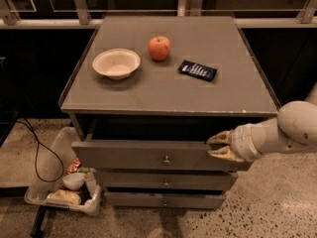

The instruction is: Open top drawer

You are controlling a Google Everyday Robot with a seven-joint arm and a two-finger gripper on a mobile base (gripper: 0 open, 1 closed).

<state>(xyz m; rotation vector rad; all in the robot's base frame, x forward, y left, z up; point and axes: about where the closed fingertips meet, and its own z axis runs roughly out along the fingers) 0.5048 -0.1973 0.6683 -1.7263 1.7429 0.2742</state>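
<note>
Top drawer (pixel 124 155): wide grey-brown front, small round metal knob (pixel 166 159) centred. Directly beneath the counter (pixel 163 90), pulled partly out above two slimmer drawers (pixel 148 181). Claw (pixel 211 146): fingers apart, at the front's right end.

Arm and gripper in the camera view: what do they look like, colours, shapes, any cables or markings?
The arm is smooth cream-white: a rounded, bulbous joint narrowing into a cylindrical wrist. The gripper, at the right end of the top drawer, is tan-yellow and tapered. No cables or markings show.
</note>
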